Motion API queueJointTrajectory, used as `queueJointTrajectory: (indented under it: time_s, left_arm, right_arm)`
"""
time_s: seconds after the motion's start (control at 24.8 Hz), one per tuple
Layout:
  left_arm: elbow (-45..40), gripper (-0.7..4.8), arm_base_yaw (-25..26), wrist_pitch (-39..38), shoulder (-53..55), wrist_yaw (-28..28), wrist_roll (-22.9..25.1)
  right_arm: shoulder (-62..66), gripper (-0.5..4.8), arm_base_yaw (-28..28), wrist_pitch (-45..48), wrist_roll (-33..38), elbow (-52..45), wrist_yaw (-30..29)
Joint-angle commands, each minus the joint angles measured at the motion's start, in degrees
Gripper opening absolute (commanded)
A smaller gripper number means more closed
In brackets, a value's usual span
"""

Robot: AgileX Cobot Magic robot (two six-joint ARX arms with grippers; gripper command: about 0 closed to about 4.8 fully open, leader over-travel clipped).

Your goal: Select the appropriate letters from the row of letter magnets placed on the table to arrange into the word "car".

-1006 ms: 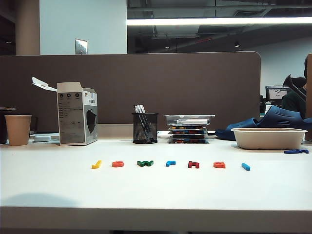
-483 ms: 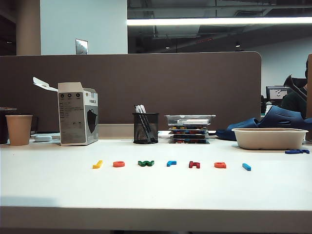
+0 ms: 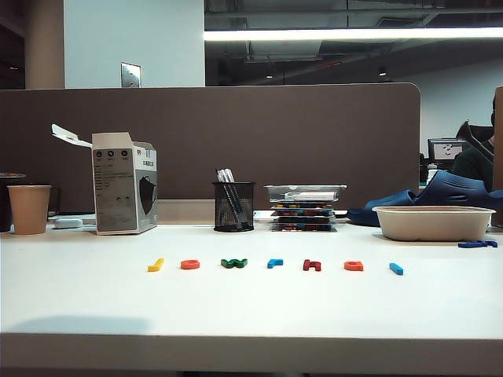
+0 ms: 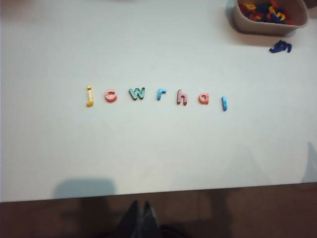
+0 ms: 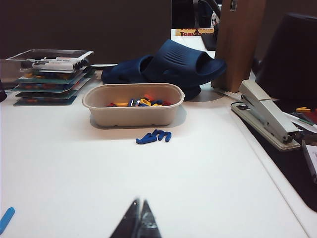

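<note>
Seven letter magnets lie in a row on the white table (image 3: pixel 251 314). The orange "c" (image 3: pixel 190 265) (image 4: pixel 110 96) is second from the left. The light blue "r" (image 3: pixel 274 263) (image 4: pixel 161 93) lies mid-row, and the orange "a" (image 3: pixel 354 266) (image 4: pixel 203 98) is second from the right. My left gripper (image 4: pixel 140 203) hangs shut and empty, high over the table's front edge, well short of the row. My right gripper (image 5: pixel 139 201) is shut and empty, low over the table's right part, away from the row. Neither gripper shows in the exterior view.
A yellow letter (image 3: pixel 156 265), a green one (image 3: pixel 234 263), a dark red one (image 3: pixel 312 265) and a light blue bar (image 3: pixel 396 269) fill out the row. A beige bowl (image 5: pixel 132 105) of spare letters and a navy piece (image 5: pixel 154 136) sit at the right. Behind are a stapler (image 5: pixel 267 116), paper cup (image 3: pixel 30 209), box (image 3: pixel 124 192) and pen holder (image 3: pixel 233 206).
The shadow on the table's front left has spread to the right. The letters have not moved.
</note>
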Motion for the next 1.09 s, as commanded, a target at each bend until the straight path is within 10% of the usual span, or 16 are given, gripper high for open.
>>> queueJointTrajectory:
  time_s: [0.04, 0.68, 1.09]
  left_arm:
    - [0.13, -0.06, -0.04, 1.38, -0.31, -0.17, -0.13]
    - [0.13, -0.06, 0.02, 1.33, -0.31, -0.17, -0.11]
    - [0.13, -0.06, 0.02, 1.36, -0.31, -0.17, -0.11]
  right_arm:
    - [-0.42, -0.02, 0.07, 2.25, 0.24, -0.09, 0.24]
    - [-0.39, -0.02, 0.11, 1.77, 0.28, 2.6, -1.75]
    - [-0.04, -0.02, 0.09, -16.65, 3.21, 18.47, -1.55]
